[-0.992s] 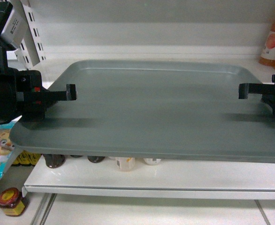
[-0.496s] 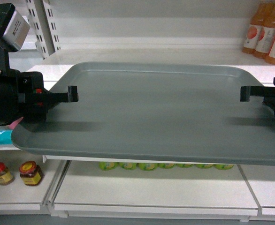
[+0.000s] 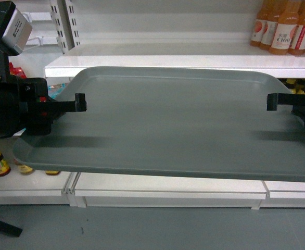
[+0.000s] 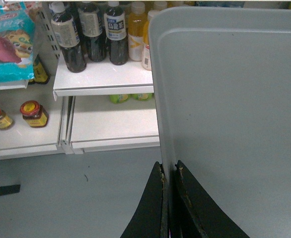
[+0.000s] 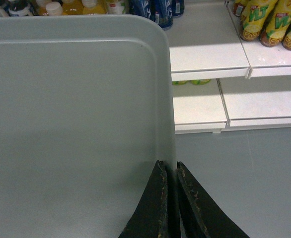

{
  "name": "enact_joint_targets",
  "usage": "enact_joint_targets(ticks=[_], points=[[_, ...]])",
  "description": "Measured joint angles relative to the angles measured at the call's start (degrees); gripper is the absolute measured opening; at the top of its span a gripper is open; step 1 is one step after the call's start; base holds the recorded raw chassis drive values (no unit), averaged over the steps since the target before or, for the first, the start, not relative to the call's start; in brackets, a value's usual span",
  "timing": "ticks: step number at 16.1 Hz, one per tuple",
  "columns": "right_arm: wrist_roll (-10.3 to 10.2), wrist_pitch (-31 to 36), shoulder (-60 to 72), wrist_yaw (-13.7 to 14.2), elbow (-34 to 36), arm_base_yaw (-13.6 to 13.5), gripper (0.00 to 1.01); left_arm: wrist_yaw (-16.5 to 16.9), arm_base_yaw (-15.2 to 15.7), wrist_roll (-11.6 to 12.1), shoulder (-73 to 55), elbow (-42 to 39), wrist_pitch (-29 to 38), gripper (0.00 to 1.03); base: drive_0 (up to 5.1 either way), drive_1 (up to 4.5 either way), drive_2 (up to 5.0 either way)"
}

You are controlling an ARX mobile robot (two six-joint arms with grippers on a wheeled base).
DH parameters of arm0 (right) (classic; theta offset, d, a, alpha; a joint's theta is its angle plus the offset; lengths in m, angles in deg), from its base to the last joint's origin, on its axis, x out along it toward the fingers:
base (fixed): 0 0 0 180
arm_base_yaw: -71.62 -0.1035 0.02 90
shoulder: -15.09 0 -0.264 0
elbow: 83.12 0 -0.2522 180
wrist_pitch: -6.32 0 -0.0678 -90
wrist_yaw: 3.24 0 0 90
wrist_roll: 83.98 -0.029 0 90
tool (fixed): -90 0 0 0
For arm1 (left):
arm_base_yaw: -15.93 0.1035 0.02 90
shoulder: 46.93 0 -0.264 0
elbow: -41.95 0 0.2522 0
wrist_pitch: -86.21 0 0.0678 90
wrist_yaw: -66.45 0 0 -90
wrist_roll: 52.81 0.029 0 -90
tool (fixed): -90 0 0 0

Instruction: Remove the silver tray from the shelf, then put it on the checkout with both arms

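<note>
Silver-grey rectangular metal tray [image 3: 173,122] with rounded corners and a low raised rim hangs level in the air in front of the white metal shelf board [image 3: 178,60], clear of it, with grey floor [image 3: 152,229] below. Its long axis runs side to side across the head view, flat face up, and nothing lies in it.

At the tray's left short edge, the left black gripper [image 3: 72,104] has its two slim fingers pressed together on the rim, one above and one below. At the tray's right short edge, the right black gripper [image 3: 277,101] pinches the rim the same way.

Behind the tray, upper right, orange drink bottles [image 3: 282,28] stand on the shelf board. Left of the tray, small red-lidded jars [image 4: 16,115] sit on a lower white board [image 4: 21,139].
</note>
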Motion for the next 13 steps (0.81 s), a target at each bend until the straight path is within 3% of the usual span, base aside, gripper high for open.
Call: enact_joint_targets(ticks=[13], points=[[0.0,0.2,0.0,0.0,0.1,0.0,0.03,0.1,0.1,0.0,0.0,0.0,0.0,0.03,0.0,-4.14,4.2]])
